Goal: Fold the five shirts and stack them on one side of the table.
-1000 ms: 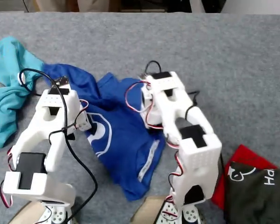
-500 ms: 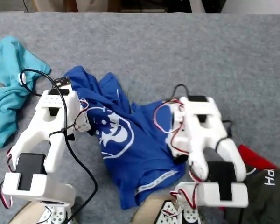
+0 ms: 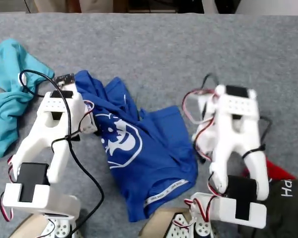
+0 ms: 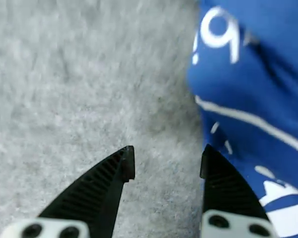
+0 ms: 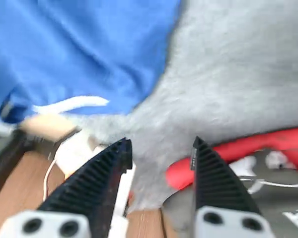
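The blue shirt [image 3: 139, 148] is lying rumpled on the grey felt [image 3: 188, 49], white print up, between the arms. A teal shirt [image 3: 10, 94] is bunching at the far left. A red shirt [image 3: 275, 169] and a dark shirt [image 3: 283, 208] are sitting near right. The left gripper [image 4: 166, 161] is hovering at the blue shirt's left edge, fingers apart. The right gripper [image 5: 161, 151], fingers apart, is hanging between the blue shirt and the red shirt. The felt is stretching wide toward the far edge.

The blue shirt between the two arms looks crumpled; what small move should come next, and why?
Probably the left end effector should slide sideways onto the edge of the blue shirt and close on it. It hangs open over bare table, one finger at the cloth's border, and the shirt lies rumpled, needing flattening before folding. The right end effector, also open, sits nearer the red shirt.
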### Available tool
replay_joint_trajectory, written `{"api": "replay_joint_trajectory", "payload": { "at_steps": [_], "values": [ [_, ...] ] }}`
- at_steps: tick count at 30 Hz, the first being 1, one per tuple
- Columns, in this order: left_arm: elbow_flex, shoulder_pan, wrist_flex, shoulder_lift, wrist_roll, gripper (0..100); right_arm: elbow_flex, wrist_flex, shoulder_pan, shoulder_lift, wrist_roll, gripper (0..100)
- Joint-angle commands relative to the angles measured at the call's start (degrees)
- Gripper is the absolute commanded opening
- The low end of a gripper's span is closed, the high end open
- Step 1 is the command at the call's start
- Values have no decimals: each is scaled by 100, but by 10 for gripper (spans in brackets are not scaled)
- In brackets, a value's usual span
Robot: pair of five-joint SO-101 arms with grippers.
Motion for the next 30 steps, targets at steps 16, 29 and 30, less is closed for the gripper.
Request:
{"api": "replay_joint_trajectory", "payload": {
  "at_steps": [16, 29, 30],
  "values": [
    [273, -615, -1248, 233, 26, 225, -5921, 149, -1464, 4716, -1477, 206],
    [229, -580, -1248, 233, 18, 225, -7574, 167, -1780, 6281, -1934, 206],
    [229, -580, -1248, 233, 18, 225, -7574, 167, -1798, 6273, -1987, 206]
  ]
}}
